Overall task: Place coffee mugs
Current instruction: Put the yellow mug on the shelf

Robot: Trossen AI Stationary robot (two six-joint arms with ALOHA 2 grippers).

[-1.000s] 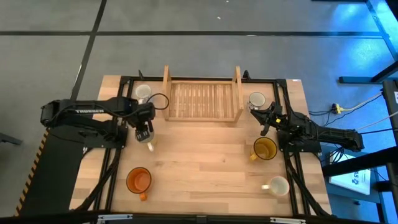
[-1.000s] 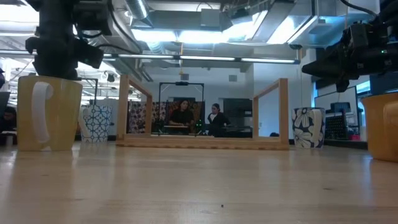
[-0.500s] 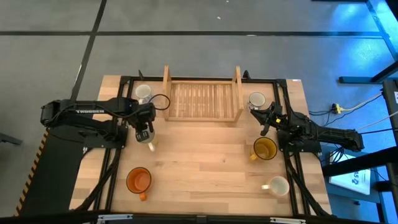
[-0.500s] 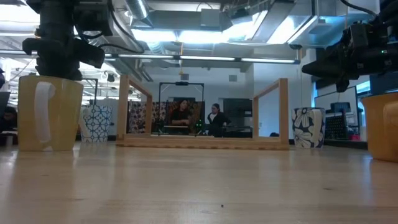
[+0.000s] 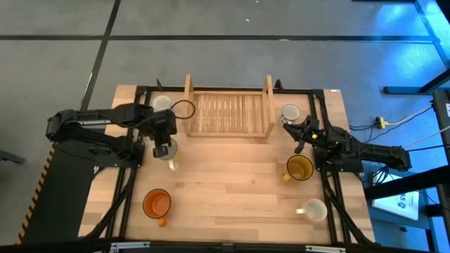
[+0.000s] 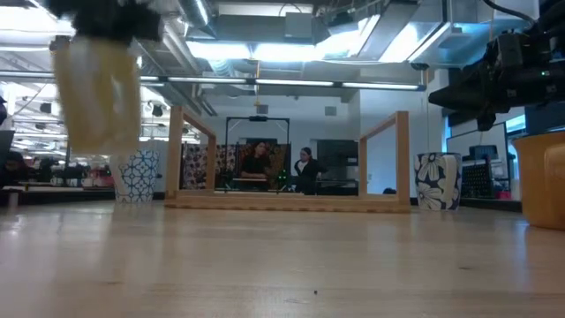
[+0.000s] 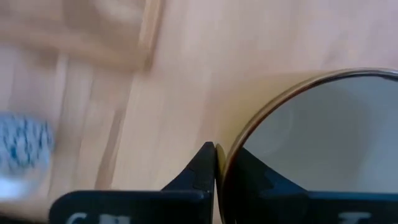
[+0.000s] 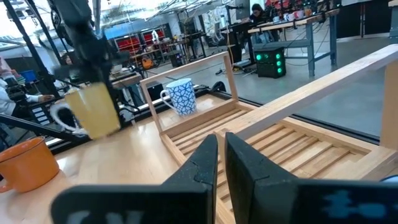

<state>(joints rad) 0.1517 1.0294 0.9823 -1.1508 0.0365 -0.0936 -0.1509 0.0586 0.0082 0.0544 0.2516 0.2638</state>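
A cream-yellow coffee mug with a white handle hangs above the table's left half, with my left gripper shut on it. It also shows in the right wrist view as the cream mug. My right gripper is shut on nothing and hovers beside a flower-patterned mug at the far right. A blue-patterned mug stands at the far left. An amber mug, an orange mug and a white mug stand upright on the tabletop. The slatted wooden rack sits at the far middle. My left gripper pinches the mug's wall at the rim, one finger outside and the other inside the cup. The fingers come from above, pointing down. The mug hangs below them, about upright, lifted clear of the table.
The rack has a raised wooden side rail at each end. Black frame bars run along the table's left and right edges. Open tabletop lies between the orange and amber mugs. People show in the room beyond the table.
My left gripper has risen and shifted a little toward the far edge. The cream-yellow mug stood on the table a second ago. It now hangs lifted clear under the gripper. My right arm has kept still.
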